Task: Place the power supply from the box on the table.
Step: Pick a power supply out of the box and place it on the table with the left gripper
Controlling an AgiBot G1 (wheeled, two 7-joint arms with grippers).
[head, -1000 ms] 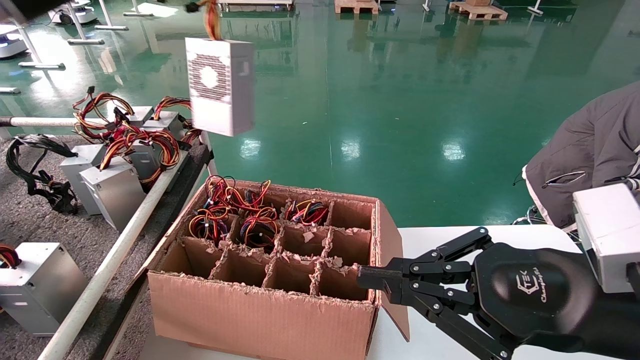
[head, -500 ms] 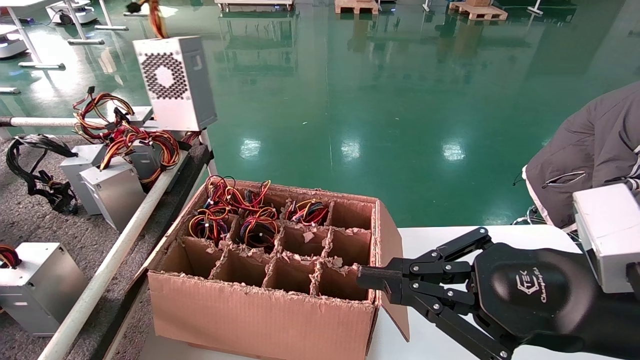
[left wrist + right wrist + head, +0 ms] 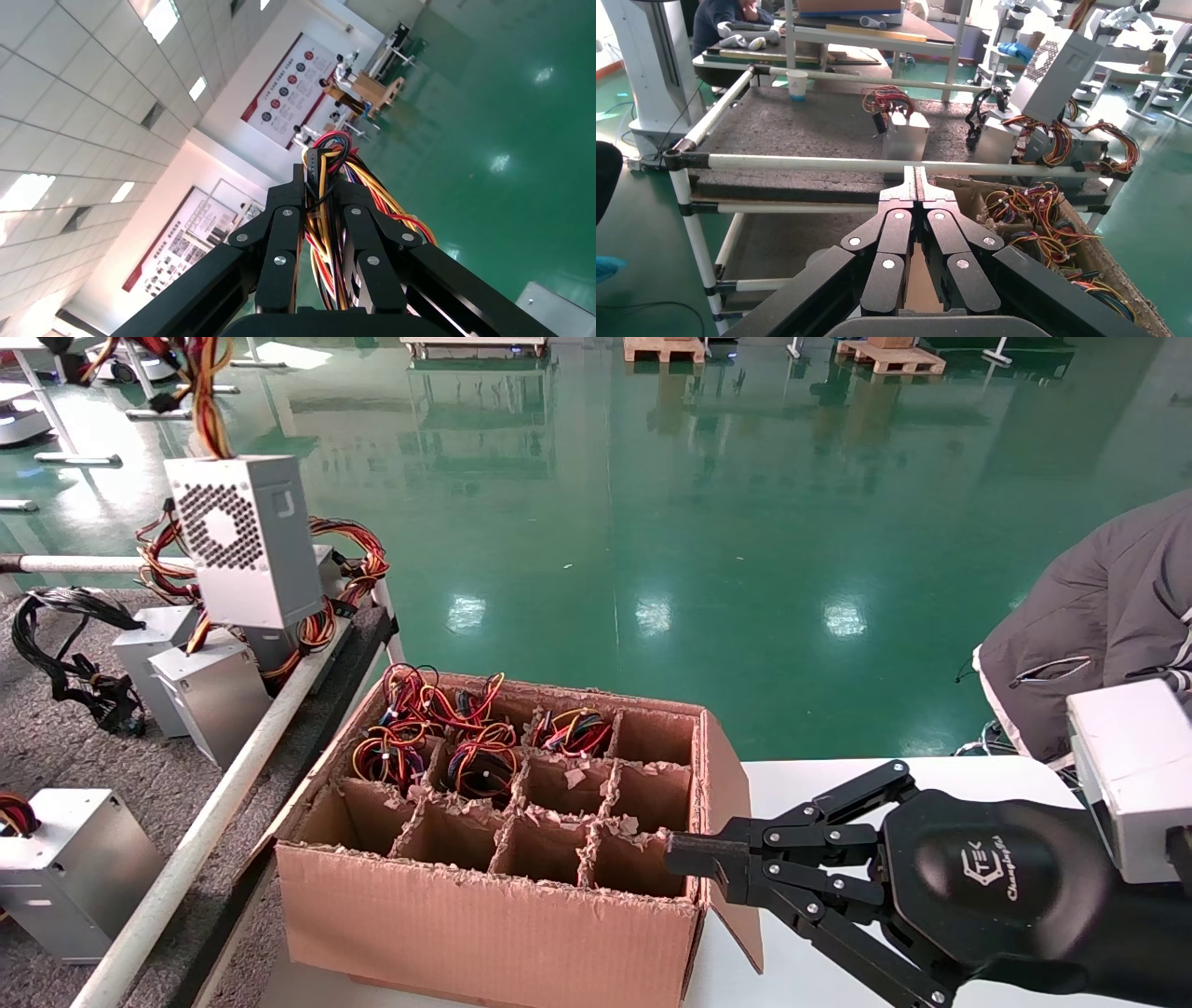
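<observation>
The power supply point(image 3: 247, 542) hangs in the air by its red, yellow and orange wires point(image 3: 207, 393), honeycomb grille facing me, above the far edge of the table point(image 3: 56, 747). It also shows in the right wrist view as the power supply point(image 3: 1060, 74). My left gripper point(image 3: 320, 175) is shut on that wire bundle; in the head view it is above the frame's top. The box point(image 3: 484, 915) stands in front of me, with wire bundles point(image 3: 438, 738) in its far-left cells. My right gripper point(image 3: 684, 859) is shut and empty at the box's right wall.
Several silver power supplies point(image 3: 209, 696) stand on the table under and beside the hanging one, another point(image 3: 70, 868) near the front. A white pipe rail point(image 3: 214, 812) edges the table next to the box. A grey jacket point(image 3: 1099, 617) is at right.
The hanging power supply has travelled left from above the box's far corner and come lower, now over the table's units. The right arm has not moved.
</observation>
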